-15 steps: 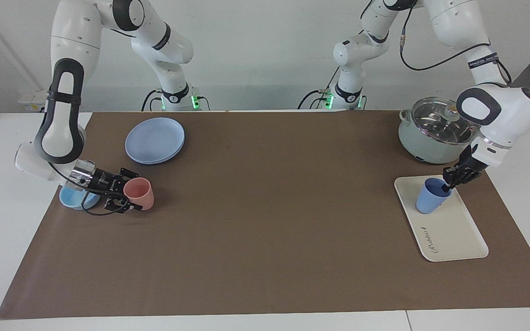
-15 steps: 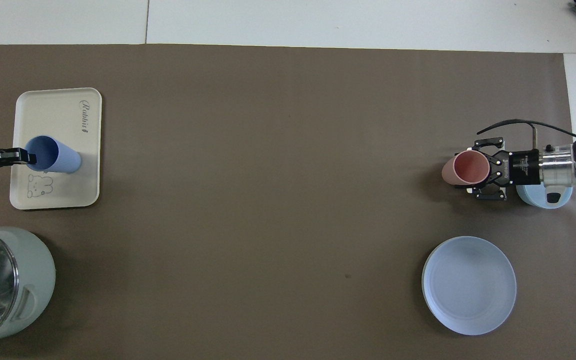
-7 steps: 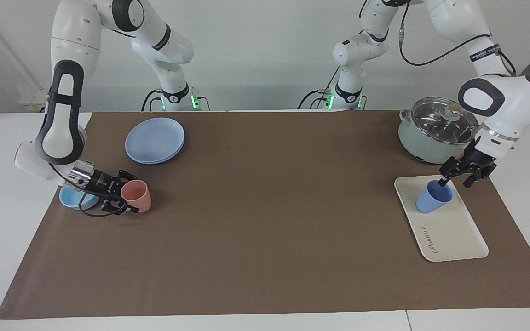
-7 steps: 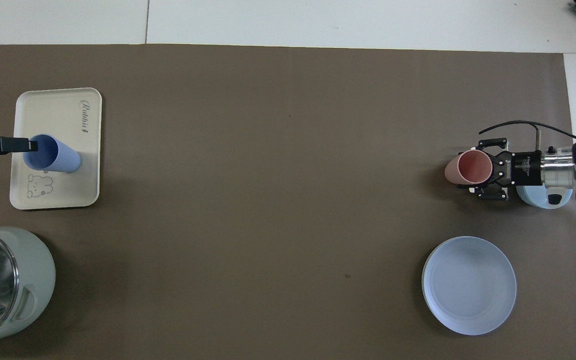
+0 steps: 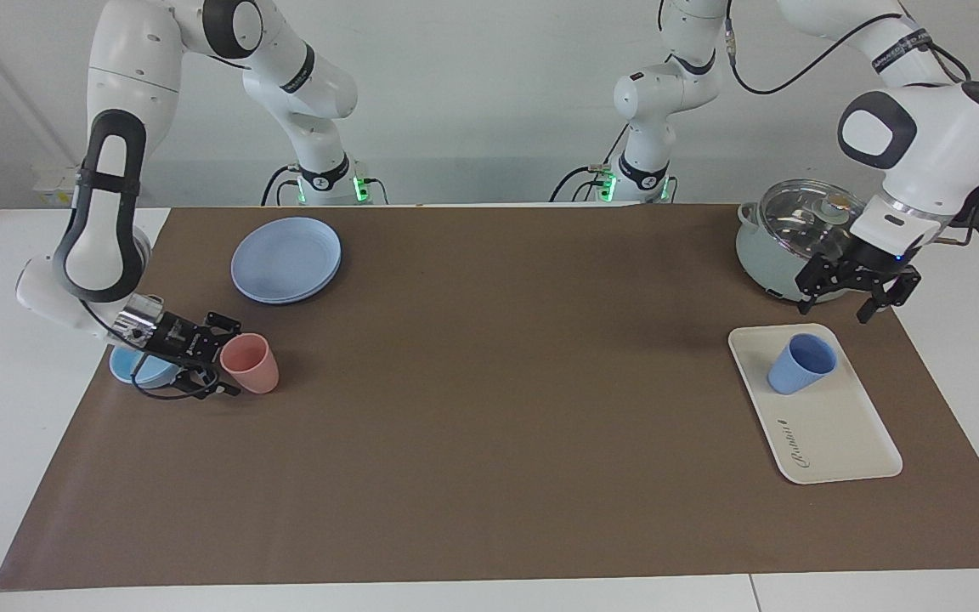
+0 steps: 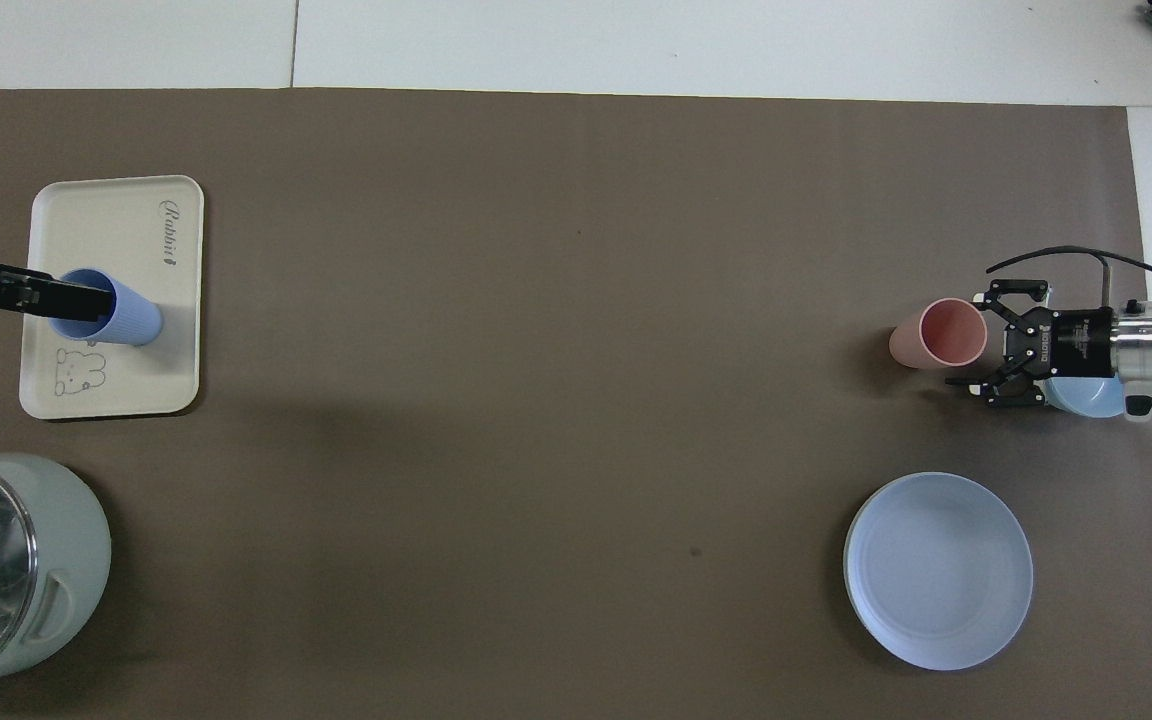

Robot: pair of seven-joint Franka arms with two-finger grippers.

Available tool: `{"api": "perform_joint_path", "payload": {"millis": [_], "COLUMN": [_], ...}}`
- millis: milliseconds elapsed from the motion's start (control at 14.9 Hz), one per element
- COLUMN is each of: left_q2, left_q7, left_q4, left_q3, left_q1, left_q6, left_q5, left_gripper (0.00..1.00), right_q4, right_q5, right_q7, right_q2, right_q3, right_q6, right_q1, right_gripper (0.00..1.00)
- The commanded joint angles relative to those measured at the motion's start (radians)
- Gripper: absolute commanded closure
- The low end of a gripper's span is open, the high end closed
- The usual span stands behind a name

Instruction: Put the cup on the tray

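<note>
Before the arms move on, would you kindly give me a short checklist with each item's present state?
1. Cup stands upright on the tray: ok.
2. Left gripper has let go, jaws open, raised clear above the cup: ok.
3. Pot beside the left gripper is not touched: ok.
4. Right gripper jaws open, pink cup free and upright on the mat: ok.
5. Small bowl under the right arm's wrist is undisturbed: cannot tell.
</note>
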Motion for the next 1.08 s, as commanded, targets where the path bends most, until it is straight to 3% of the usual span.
{"api": "perform_joint_path", "payload": {"millis": [0,336,739,1008], "left_q2": [-0.058,-0.084,-0.007,-0.020], "left_q7": [-0.145,-0.394,-0.377,-0.253], "left_q4": [-0.018,-0.003,0.296,0.271], "left_q3": [0.007,0.008,0.027,0.030], "left_q1": [-0.096,-0.254,-0.222,-0.150], "left_q6": [-0.096,-0.181,-0.358,-0.365], "left_q5": [0.044,0.047,0.050,0.050], "left_gripper": [0.00,0.00,0.00,0.00], "right_q4": [-0.008,0.013,0.019,0.018], "right_q5": [-0.116,-0.411,-0.689,-0.757], "right_q7": [-0.012,-0.052,-0.104,-0.198], "right_q2": [-0.070,-0.162,-0.279,-0.349], "right_q3": [0.010,0.014,0.020,0.022], "right_q6": [0.073,0.154,0.090,-0.002], "right_q1": [0.004,0.050,0.191,0.311], "right_gripper": [0.02,0.02,0.01,0.00]}}
